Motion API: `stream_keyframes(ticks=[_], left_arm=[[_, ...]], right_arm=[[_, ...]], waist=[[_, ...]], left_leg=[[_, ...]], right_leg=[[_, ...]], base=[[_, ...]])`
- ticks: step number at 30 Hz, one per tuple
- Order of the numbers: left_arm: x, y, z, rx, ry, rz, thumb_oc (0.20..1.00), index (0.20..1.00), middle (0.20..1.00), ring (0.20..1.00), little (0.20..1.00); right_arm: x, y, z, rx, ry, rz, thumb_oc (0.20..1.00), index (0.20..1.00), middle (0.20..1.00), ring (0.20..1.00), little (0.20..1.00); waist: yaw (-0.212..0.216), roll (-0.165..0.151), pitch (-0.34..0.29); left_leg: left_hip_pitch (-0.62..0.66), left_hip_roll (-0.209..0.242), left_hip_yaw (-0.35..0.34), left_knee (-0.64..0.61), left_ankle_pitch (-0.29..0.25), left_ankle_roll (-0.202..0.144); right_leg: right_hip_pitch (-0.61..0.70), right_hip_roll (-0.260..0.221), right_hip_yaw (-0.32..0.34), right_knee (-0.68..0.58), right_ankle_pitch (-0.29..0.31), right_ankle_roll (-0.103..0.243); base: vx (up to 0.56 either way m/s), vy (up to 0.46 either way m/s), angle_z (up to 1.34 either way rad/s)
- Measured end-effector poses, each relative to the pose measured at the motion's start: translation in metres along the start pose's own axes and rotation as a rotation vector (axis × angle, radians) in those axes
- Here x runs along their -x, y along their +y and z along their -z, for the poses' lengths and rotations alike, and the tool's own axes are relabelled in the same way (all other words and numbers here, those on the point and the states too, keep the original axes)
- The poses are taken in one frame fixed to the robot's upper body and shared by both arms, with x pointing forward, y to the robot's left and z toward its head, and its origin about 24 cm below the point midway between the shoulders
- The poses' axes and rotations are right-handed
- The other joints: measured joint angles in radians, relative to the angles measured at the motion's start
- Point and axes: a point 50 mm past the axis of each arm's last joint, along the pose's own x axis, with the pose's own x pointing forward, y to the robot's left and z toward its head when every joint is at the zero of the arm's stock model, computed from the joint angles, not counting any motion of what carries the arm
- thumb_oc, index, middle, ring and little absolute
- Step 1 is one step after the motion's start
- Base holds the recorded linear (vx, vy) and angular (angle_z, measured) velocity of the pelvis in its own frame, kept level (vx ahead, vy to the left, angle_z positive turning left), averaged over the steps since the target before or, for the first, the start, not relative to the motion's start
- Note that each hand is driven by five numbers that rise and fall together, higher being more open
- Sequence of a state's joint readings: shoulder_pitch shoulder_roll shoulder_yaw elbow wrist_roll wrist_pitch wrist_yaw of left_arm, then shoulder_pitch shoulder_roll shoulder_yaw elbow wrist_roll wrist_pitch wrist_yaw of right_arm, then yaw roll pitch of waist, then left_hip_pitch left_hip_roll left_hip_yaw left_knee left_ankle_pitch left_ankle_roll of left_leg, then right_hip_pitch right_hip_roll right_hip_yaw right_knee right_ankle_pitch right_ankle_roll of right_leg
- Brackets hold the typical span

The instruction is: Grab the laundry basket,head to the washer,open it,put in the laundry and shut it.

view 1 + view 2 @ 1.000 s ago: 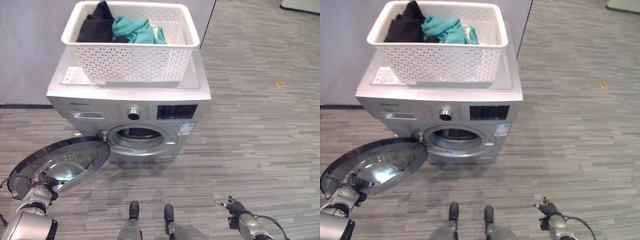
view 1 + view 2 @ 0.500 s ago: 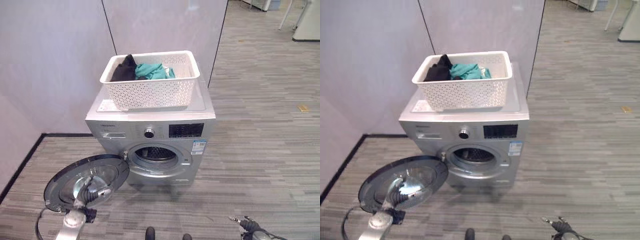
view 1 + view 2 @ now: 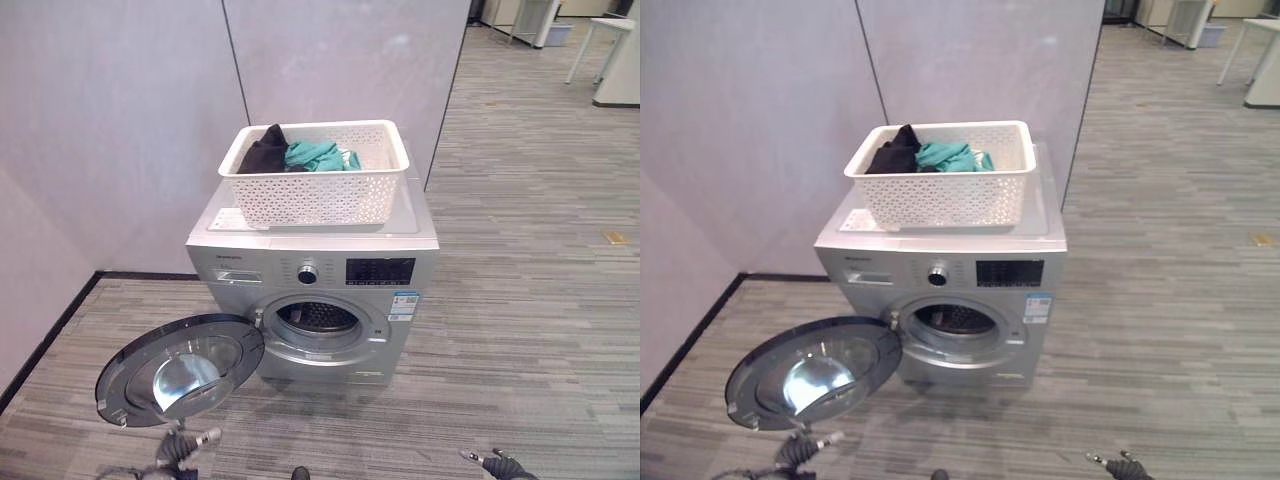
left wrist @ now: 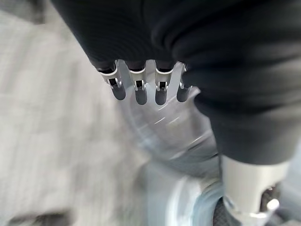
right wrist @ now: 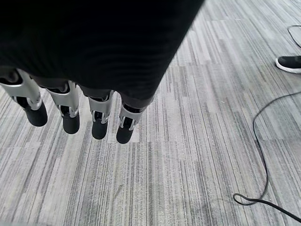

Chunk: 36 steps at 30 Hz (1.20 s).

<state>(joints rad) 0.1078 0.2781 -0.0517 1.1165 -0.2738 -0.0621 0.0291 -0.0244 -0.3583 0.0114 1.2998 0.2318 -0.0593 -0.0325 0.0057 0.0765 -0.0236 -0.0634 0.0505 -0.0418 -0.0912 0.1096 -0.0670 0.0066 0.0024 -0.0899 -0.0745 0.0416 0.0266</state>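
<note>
The white perforated laundry basket (image 3: 315,190) stands on top of the silver washer (image 3: 400,225), holding a black garment (image 3: 265,152) and a teal one (image 3: 315,155). The round glass door (image 3: 180,368) hangs wide open to the left, and the dark drum opening (image 3: 322,318) is uncovered. My left hand (image 3: 185,445) is low, just below the door's rim and apart from it; in its wrist view the fingers (image 4: 136,89) are straight, pointing at the door glass. Over the floor at the lower right, my right hand (image 3: 495,462) shows straight fingers (image 5: 70,115) that hold nothing.
Grey partition walls (image 3: 120,120) close in behind and left of the washer. Grey striped floor (image 3: 530,300) stretches to the right, with a small yellow tag (image 3: 612,238) on it. A white table (image 3: 610,40) stands far back right. A person's shoe (image 5: 289,63) is near my right hand.
The camera has risen and pulled back, so the washer looks smaller. My left hand has come off the open door and now sits below its rim. The door stays open.
</note>
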Motion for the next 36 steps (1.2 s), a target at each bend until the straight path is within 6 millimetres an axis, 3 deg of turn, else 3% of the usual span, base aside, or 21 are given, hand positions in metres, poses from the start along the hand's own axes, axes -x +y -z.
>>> stream_keyframes(ticks=[2,6,7,8,11,13,18,27,34,36], left_arm=[[0.0,-0.01,0.025,-0.005,0.156,0.018,1.0,1.0,1.0,1.0,1.0],[0.002,-0.023,0.034,-0.008,0.205,0.063,1.0,1.0,1.0,1.0,1.0],[0.003,-0.024,0.038,-0.035,0.224,0.066,1.0,1.0,1.0,1.0,1.0],[0.001,-0.028,0.029,-0.48,0.165,0.114,1.0,1.0,1.0,1.0,1.0],[-0.006,-0.029,0.0,-0.717,0.048,0.128,1.0,1.0,1.0,1.0,1.0],[-0.009,-0.032,-0.019,-0.726,-0.012,0.124,1.0,1.0,1.0,1.0,1.0],[-0.01,-0.038,-0.023,-0.765,-0.03,0.139,1.0,1.0,1.0,1.0,1.0],[-0.009,-0.04,-0.018,-0.77,-0.012,0.149,1.0,1.0,1.0,1.0,1.0],[-0.009,-0.042,-0.019,-0.762,-0.024,0.139,1.0,1.0,1.0,1.0,1.0],[-0.009,-0.041,-0.02,-0.744,-0.025,0.126,1.0,1.0,1.0,1.0,1.0]], right_arm=[[0.0,0.001,0.005,0.03,0.024,-0.005,1.0,1.0,1.0,1.0,1.0],[0.001,0.006,0.01,0.03,0.042,-0.026,1.0,1.0,1.0,1.0,1.0],[0.003,0.013,0.017,0.043,0.059,-0.047,1.0,1.0,1.0,1.0,1.0],[0.003,0.011,0.016,0.144,0.038,-0.06,1.0,1.0,1.0,1.0,1.0],[0.002,0.005,0.012,0.219,0.017,-0.064,1.0,1.0,1.0,1.0,1.0],[0.004,0.001,0.022,0.224,0.041,-0.069,1.0,1.0,1.0,1.0,1.0],[0.006,-0.001,0.03,0.236,0.067,-0.065,1.0,1.0,1.0,1.0,1.0],[0.002,0.003,0.01,0.254,0.017,-0.069,1.0,1.0,1.0,1.0,1.0],[0.001,0.008,-0.004,0.24,-0.049,-0.083,1.0,1.0,1.0,1.0,1.0],[0.001,0.012,-0.013,0.214,-0.087,-0.093,1.0,1.0,1.0,1.0,1.0]], waist=[[-0.014,0.0,0.0],[-0.022,-0.001,0.0],[-0.02,-0.014,-0.024],[-0.028,-0.013,-0.017],[-0.029,-0.013,-0.008],[-0.035,-0.017,0.003],[-0.053,-0.029,0.023],[-0.046,-0.047,0.057],[-0.043,-0.053,0.055],[-0.043,-0.069,0.062]], left_leg=[[0.01,0.001,0.0,0.0,-0.002,0.003],[0.016,0.002,0.002,0.0,-0.004,0.004],[0.028,0.008,0.026,0.005,-0.017,0.017],[0.027,0.006,0.036,0.005,-0.016,0.019],[0.027,0.006,0.054,0.006,-0.016,0.019],[0.027,0.008,0.054,0.01,-0.02,0.014],[0.027,0.015,0.055,0.02,-0.027,0.013],[0.029,-0.008,0.063,0.054,-0.05,0.029],[0.046,-0.053,0.078,0.056,-0.072,0.063],[0.041,-0.071,0.078,0.07,-0.082,0.076]], right_leg=[[0.009,0.001,0.0,0.0,-0.004,-0.002],[0.008,0.002,0.001,0.01,-0.017,-0.003],[-0.107,-0.002,0.023,0.263,-0.16,-0.014],[-0.118,0.0,0.038,0.283,-0.166,-0.013],[-0.138,0.001,0.056,0.318,-0.174,-0.008],[-0.137,0.002,0.056,0.328,-0.182,-0.018],[-0.136,0.01,0.059,0.331,-0.186,-0.021],[-0.144,-0.013,0.069,0.362,-0.21,-0.013],[-0.129,-0.058,0.082,0.375,-0.22,0.024],[-0.128,-0.077,0.081,0.377,-0.228,0.037]], base=[[0.02,0.005,0.0],[0.04,0.002,-0.01],[0.02,-0.004,-0.09],[0.03,-0.013,-0.18],[0.06,-0.005,-0.19],[0.07,0.012,0.0],[0.05,0.026,-0.03],[0.06,0.095,-0.01],[0.07,0.171,-0.01],[0.04,0.155,0.05]])
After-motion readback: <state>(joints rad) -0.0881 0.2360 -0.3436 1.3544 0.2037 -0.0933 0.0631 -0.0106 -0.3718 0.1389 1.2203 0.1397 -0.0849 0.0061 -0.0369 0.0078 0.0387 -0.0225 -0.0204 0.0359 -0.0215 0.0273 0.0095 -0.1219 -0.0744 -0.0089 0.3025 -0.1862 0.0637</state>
